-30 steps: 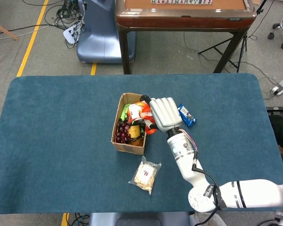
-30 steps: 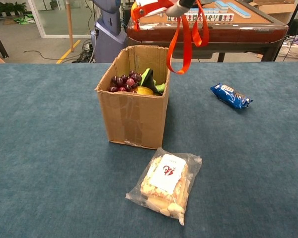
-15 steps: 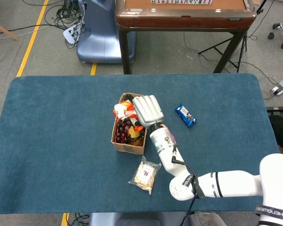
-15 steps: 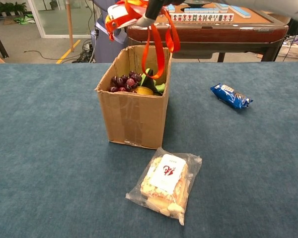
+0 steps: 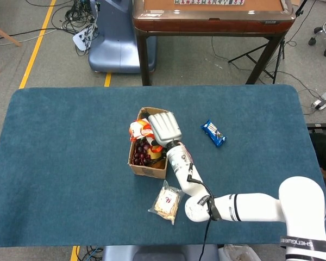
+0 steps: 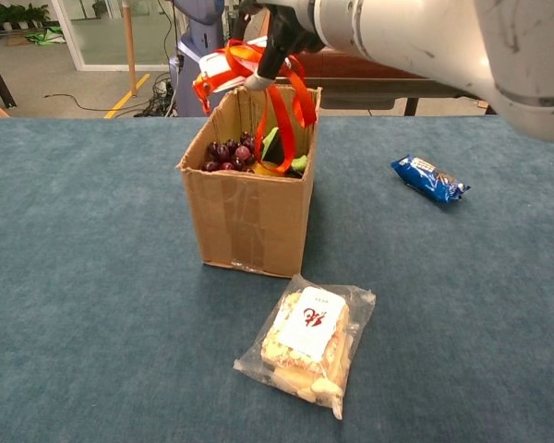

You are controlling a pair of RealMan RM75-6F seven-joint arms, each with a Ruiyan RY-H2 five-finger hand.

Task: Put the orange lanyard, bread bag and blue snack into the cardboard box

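The right hand (image 5: 164,128) pinched the orange lanyard (image 6: 279,100) above the open box (image 6: 252,205), its loops hanging inside for release. The bread bag (image 6: 308,341) and blue snack (image 6: 428,177) lay on the counter (image 5: 65,163).

The cardboard box (image 6: 249,210) stands near the middle of the table (image 5: 60,163), holding grapes (image 6: 226,152); the right hand (image 5: 164,126) hangs above the box's open top, gripping the lanyard (image 6: 279,101), whose loops dangle into the box; the bread bag (image 6: 307,340) lies on the table just before the box; the snack (image 6: 428,178) lies well apart to the right.
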